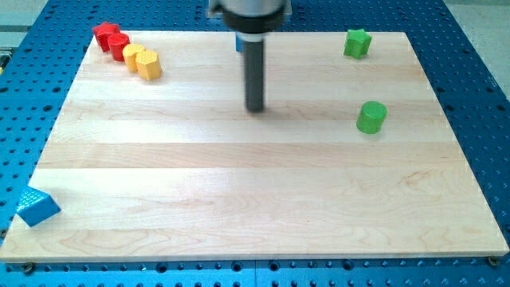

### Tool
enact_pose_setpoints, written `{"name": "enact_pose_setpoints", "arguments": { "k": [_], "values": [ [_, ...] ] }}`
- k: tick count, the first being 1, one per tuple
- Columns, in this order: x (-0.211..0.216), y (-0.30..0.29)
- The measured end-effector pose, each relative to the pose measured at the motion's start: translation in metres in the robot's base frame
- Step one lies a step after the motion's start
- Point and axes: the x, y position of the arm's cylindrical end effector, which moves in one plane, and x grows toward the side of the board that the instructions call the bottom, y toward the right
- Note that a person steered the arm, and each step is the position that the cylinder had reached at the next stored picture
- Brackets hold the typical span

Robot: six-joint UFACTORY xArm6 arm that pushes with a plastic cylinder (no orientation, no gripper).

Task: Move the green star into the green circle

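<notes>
The green star (pixel 358 43) lies near the board's top right corner. The green circle (pixel 371 117), a short cylinder, stands below it toward the view's right. My tip (pixel 255 109) rests on the board near the top middle, well to the left of both green blocks and touching none. A blue block (pixel 237 44) shows only as a sliver behind the rod.
At the top left a red star (pixel 104 33), a red cylinder (pixel 119 45), a yellow block (pixel 134 54) and another yellow block (pixel 148 64) form a diagonal row. A blue triangular block sits on the wooden board (pixel 239 199) at the bottom left.
</notes>
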Motion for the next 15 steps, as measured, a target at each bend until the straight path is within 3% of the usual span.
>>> {"name": "enact_pose_setpoints", "arguments": {
  "k": [1, 2, 3, 4, 6, 7, 9, 10, 13, 15],
  "values": [
    [-0.011, 0.113],
    [-0.082, 0.220],
    [-0.181, 0.255],
    [-0.192, 0.229],
    [-0.159, 0.116],
    [-0.126, 0.155],
    [-0.185, 0.173],
    [-0.191, 0.206],
    [-0.082, 0.166],
    [-0.053, 0.162]
  ]
}}
